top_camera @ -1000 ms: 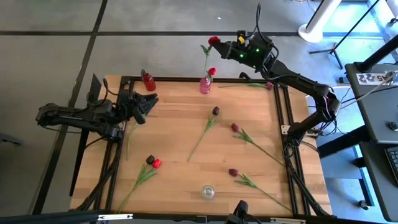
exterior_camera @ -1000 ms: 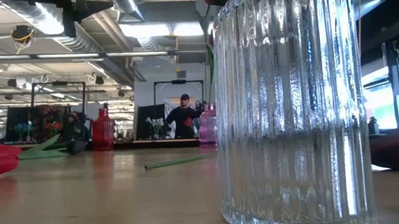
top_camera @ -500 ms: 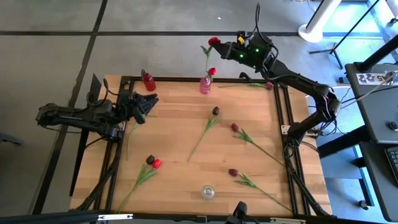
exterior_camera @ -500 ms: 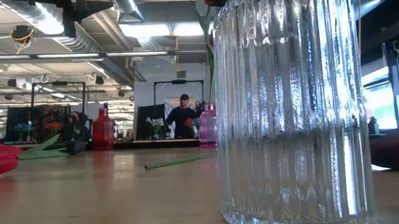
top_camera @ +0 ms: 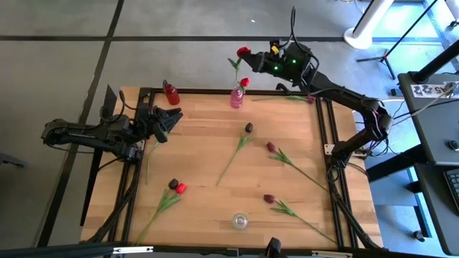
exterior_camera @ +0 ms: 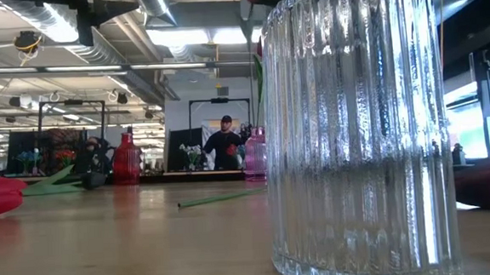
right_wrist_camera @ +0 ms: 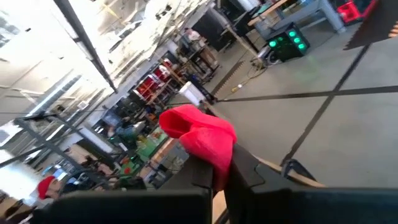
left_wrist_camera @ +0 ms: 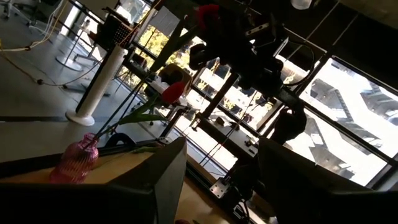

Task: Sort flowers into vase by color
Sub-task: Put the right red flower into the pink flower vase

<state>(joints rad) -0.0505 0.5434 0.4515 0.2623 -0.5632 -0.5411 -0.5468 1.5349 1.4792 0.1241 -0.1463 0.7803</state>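
My right gripper is raised beyond the table's far edge, shut on a red tulip. That tulip's stem runs down toward the pink vase, which holds another red tulip. The left wrist view shows both red heads above the pink vase. My left gripper waits open near the table's left edge. A red vase stands at the far edge and a clear ribbed vase at the near edge. Dark, maroon and red tulips lie flat on the table. My right gripper pinches the red tulip between its two fingers just under the bud head, coming level from the table's right. The flower is lifted clear, head up, with its stem hanging down toward the pink vase's mouth. I cannot tell whether the stem's end is inside.
Loose tulips lie at mid-table, right of centre, near right, near left and the far right corner. One bare stem lies by the left rail. A person stands beyond the table.
My right gripper has carried the red tulip a little toward the table's left, so its head now sits closer above the pink vase. It stays shut on the flower. Nothing else has moved.
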